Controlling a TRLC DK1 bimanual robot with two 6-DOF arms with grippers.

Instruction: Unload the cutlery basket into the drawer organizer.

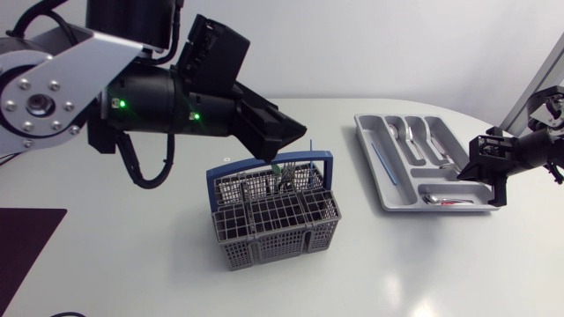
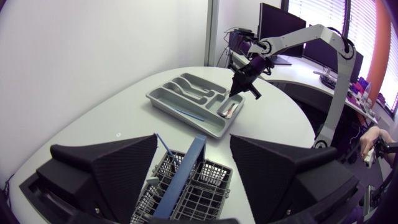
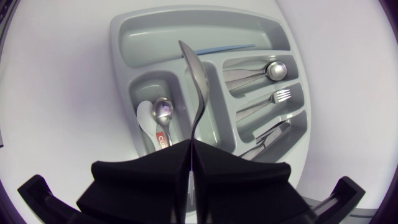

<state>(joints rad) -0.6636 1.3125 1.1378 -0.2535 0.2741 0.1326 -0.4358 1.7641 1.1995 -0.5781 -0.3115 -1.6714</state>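
**A:** Where's the L gripper [image 2: 193, 149]?

**B:** Hanging right over the cutlery basket [image 1: 278, 224], fingers wide apart, nothing in 'em. The basket's blue handle [image 2: 183, 177] runs under it, in the gap btwn the fingers. A few pieces [image 1: 286, 179] stand in the basket just below the fingertips.

**A:** And the R gripper [image 3: 191, 144]?

**B:** Pinched tight on a silver utensil [image 3: 196, 81], which sticks out ahead of it. The drawer organizer [image 3: 124, 37] sits on the worktop [image 1: 423, 264] directly under that gripper.

**A:** Anything in it?

**B:** Yep. A spoon and a white item with a red label in the compartment to one side of the utensil, a fork [image 3: 280, 96] etc. on the other side, and a thin blue stick [image 3: 227, 48] past the tip.
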